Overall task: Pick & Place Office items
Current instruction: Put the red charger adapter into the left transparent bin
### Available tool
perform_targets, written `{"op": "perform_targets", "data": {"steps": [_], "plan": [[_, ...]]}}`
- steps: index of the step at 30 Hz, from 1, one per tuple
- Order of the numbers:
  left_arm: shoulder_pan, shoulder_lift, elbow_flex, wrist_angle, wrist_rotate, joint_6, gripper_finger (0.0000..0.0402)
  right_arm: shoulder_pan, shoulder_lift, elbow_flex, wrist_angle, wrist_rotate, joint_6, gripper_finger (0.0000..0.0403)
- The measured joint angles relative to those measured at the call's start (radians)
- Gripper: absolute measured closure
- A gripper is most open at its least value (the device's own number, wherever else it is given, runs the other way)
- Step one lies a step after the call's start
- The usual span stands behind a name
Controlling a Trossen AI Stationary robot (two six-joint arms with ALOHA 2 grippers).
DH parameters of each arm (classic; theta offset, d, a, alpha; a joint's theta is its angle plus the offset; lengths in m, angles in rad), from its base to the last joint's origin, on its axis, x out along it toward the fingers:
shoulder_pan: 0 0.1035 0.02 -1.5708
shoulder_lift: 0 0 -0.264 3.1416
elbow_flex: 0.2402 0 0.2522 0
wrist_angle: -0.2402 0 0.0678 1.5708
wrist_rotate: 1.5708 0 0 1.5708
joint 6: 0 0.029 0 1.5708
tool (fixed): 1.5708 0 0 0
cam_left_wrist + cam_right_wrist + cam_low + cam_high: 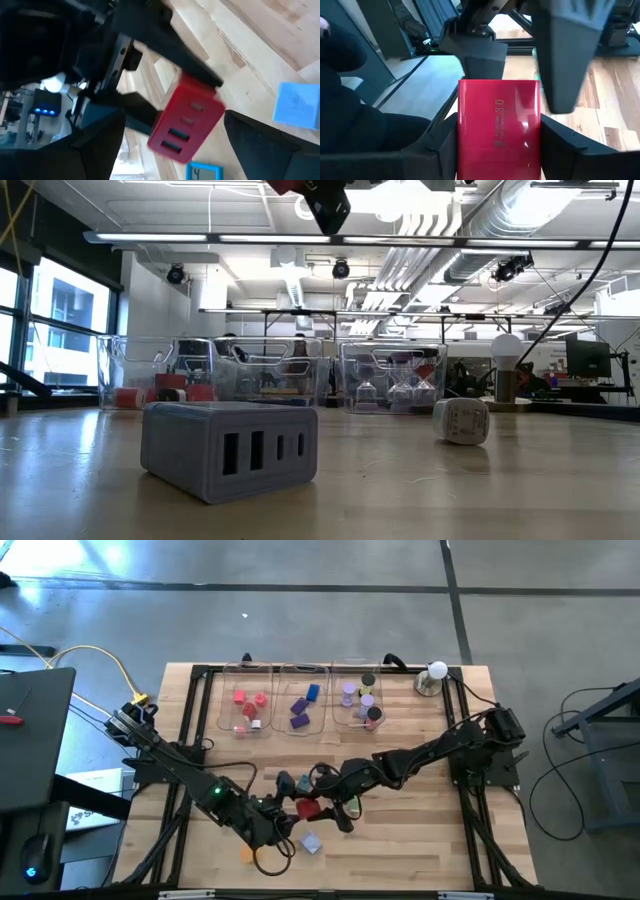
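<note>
Table [420,840]: wooden top, three clear trays [301,700] along the far edge, already part-filled with small coloured pieces sorted by colour.

Right gripper [322,808]: mid-table, near the front, clamped on a red block [308,807] and holding it up off the wood. My right wrist view shows the block [498,128] seated squarely between the fingers [567,55], narrower sides against the pads.

Left gripper [283,836]: just beside the right one, jaws spread wide, holding nothing. Its wrist view looks straight at the red block [186,118] in the other arm's grip.

Red block: a flat rectangular box, glossy face with faint print, small slots on one end. I judge it rigid, light, hollow plastic. The gloss may slip, so grip across the narrower sides near the middle, as now.

Loose pieces: a grey block [228,448] with slots and a small white piece [461,420] rest on the table near the front; light blue pieces [299,105] lie below the grippers.
</note>
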Motion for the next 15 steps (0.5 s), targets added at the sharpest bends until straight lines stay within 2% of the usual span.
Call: {"op": "perform_targets", "data": {"steps": [6,9,15], "plan": [[0.018,0.000,0.000,0.017,0.002,0.044,0.0085,-0.011,0.000,0.000,-0.003,-0.013,0.003,0.0207],[0.026,0.011,0.000,0.023,0.002,0.069,0.0118,-0.010,0.000,0.000,-0.009,-0.014,0.003,0.0207],[0.041,0.076,0.000,0.047,-0.016,0.128,0.0208,-0.011,0.000,0.000,-0.020,-0.012,0.033,0.0207]]}}
